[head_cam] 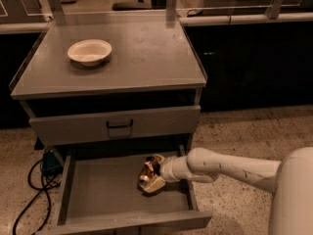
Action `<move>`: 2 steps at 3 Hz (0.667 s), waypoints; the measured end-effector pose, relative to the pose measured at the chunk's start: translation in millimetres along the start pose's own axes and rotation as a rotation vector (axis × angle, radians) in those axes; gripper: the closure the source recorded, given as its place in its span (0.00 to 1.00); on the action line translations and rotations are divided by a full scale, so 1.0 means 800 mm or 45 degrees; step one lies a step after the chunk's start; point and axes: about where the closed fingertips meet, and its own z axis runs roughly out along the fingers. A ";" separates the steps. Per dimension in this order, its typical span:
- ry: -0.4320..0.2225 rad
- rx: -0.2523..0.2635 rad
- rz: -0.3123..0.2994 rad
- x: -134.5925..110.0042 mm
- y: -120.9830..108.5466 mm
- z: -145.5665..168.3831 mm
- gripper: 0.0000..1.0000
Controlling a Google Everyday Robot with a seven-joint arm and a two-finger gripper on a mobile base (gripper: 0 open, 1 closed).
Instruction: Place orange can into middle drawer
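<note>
holding one orange can (145, 171), tool (152, 179) in middle drawer (98, 196)

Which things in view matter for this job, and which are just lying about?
Job: orange can, held in the gripper, inside the open middle drawer.
Lying about: white bowl on the cabinet top; upper drawer front; floor cables.

The middle drawer (98, 196) is plain grey. Above it, the cabinet (146, 58) is the same grey, with a black handle (120, 127). Over the drawer's right side, the cream gripper (148, 176) clasps the shiny orange can (145, 171), gold-tinted. The bowl (89, 51) is white, the floor (234, 131) speckled beige.
</note>
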 end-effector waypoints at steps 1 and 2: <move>0.007 -0.014 0.021 0.019 0.013 0.023 1.00; 0.007 -0.016 0.024 0.022 0.014 0.025 0.85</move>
